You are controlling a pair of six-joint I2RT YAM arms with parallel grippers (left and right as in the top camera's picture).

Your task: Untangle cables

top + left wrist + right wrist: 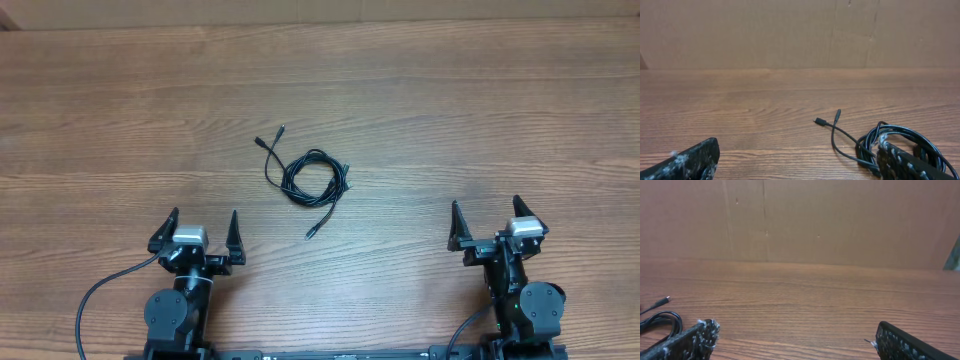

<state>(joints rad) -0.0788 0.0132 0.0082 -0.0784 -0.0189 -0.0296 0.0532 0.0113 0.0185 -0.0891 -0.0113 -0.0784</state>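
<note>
The cables (pixel 312 178) lie as one tangled black coil on the wooden table, mid-table, with plug ends sticking out at the upper left (pixel 271 138) and lower right (pixel 311 234). In the left wrist view the cables (pixel 900 140) sit ahead to the right, partly behind my right fingertip. A loop of the cables (pixel 660 320) shows at the far left of the right wrist view. My left gripper (pixel 197 232) rests open near the front edge, below and left of the coil. My right gripper (pixel 492 220) is open at the front right, nothing between its fingers.
The table (pixel 480 110) is bare wood grain. A brown cardboard wall (pixel 790 30) stands along its far side. A thick black arm wire (pixel 95 295) curls beside the left arm base.
</note>
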